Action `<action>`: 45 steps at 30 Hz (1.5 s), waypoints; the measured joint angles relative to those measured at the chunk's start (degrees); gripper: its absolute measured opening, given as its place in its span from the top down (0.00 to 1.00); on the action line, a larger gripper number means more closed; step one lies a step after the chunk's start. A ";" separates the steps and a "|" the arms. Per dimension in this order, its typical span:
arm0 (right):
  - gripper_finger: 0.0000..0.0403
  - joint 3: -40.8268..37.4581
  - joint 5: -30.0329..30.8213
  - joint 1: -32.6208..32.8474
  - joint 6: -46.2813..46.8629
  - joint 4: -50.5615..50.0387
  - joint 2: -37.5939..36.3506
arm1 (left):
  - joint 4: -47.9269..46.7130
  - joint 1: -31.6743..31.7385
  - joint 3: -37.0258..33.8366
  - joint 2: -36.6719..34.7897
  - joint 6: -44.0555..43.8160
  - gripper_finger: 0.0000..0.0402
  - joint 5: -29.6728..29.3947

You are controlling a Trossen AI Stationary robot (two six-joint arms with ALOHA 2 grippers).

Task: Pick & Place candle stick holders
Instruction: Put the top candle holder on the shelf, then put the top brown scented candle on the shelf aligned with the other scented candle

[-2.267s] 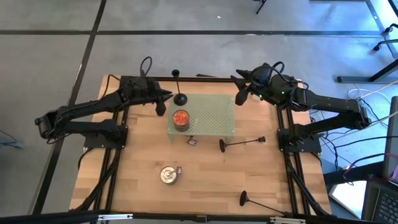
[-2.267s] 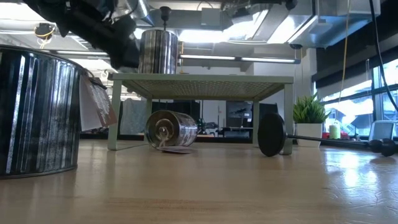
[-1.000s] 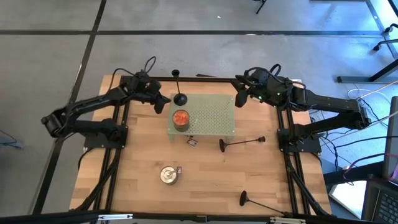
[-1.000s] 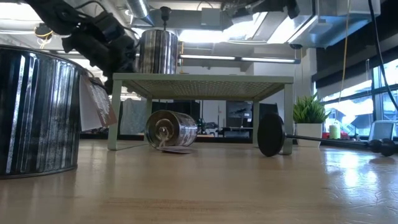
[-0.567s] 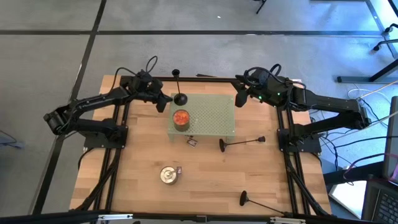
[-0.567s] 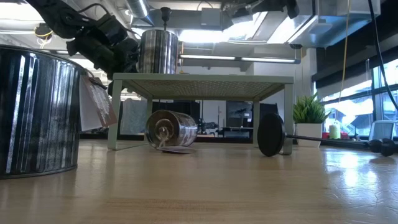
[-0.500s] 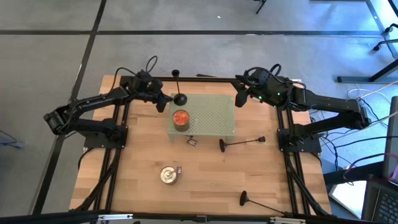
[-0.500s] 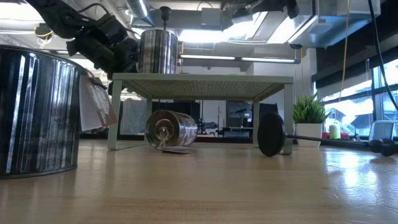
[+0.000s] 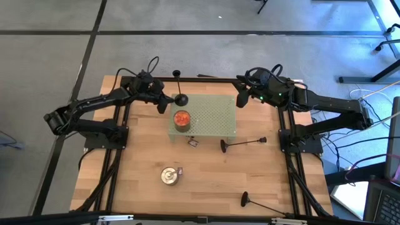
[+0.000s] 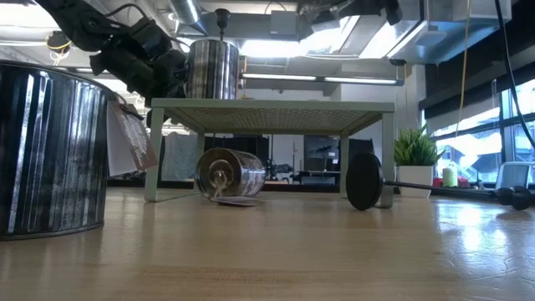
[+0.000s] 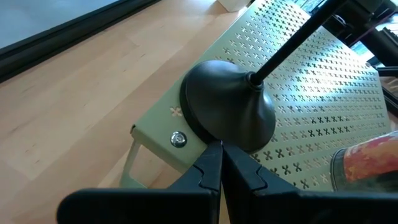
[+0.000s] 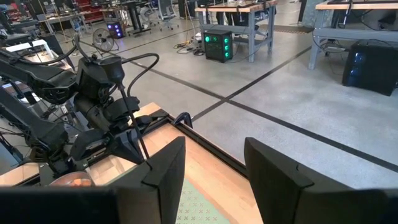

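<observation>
High view: left gripper [image 9: 167,104] clenched beside the standing candle stick holder [image 9: 180,99] on the green perforated stand [image 9: 212,115]; right gripper [image 9: 240,99] parted, empty; two holders [image 9: 240,144] [image 9: 262,203] lie unplaced. Left wrist view: fingertips [image 11: 214,163] meet at its base.

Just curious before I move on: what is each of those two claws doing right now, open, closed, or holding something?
Left gripper: shut, empty, right beside the candle holder on the green rack.
Right gripper: open, empty.

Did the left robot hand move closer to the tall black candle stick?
Yes. The left gripper moved down at the green rack's left edge, ending beside the candle stick holder standing there.
</observation>
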 joint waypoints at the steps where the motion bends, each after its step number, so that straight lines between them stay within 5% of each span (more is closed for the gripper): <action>1: 0.58 0.00 0.00 -0.02 0.00 0.00 0.00 | 0.00 0.00 0.00 0.00 0.01 1.00 0.00; 19: 0.58 0.00 0.04 0.00 1.05 0.00 0.00 | 3.74 -1.91 0.26 2.82 -1.26 1.00 0.51; 37: 0.58 0.00 -0.07 0.00 1.05 -0.02 0.00 | -14.82 0.51 14.92 -0.97 8.98 1.00 -10.26; 45: 0.58 0.00 -9.27 0.00 1.09 -0.02 0.00 | -20.88 0.31 16.00 -7.10 4.80 1.00 -10.10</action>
